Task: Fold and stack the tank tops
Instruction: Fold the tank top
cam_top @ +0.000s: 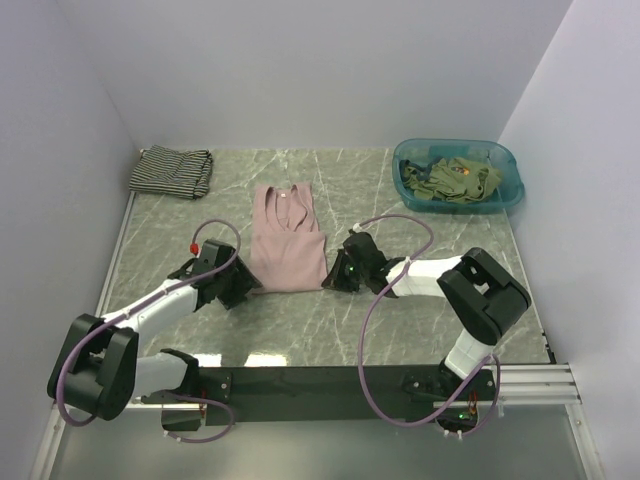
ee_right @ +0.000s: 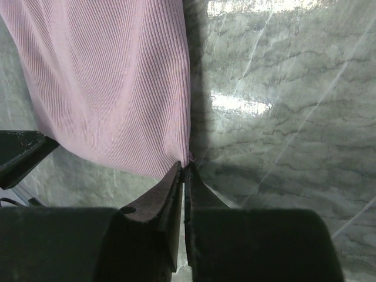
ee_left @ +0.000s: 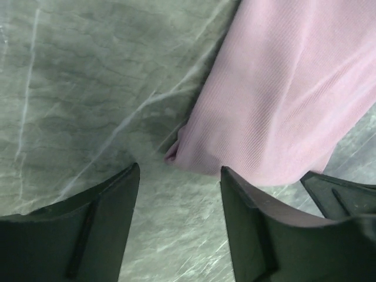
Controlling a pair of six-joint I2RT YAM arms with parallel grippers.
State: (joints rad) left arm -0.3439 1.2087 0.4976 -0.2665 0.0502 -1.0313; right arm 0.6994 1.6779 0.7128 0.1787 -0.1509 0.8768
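The dusty pink tank top (cam_top: 287, 238) lies flat mid-table, straps away from me. My left gripper (cam_top: 243, 291) is open at its near left corner, jaws wide apart; the corner of the pink tank top (ee_left: 276, 106) lies just beyond the fingertips (ee_left: 130, 176), untouched. My right gripper (cam_top: 335, 280) is shut on the near right hem corner of the pink tank top (ee_right: 111, 82), the cloth pinched at the fingertips (ee_right: 176, 173). A folded black-and-white striped tank top (cam_top: 172, 171) lies at the far left. Olive green tank tops (cam_top: 458, 181) sit crumpled in the basin.
A teal plastic basin (cam_top: 510, 190) stands at the far right corner. White walls close the table on the left, back and right. The marble tabletop (cam_top: 420, 330) is bare near the arms' bases. The right arm's purple cable (cam_top: 375, 300) loops over the table.
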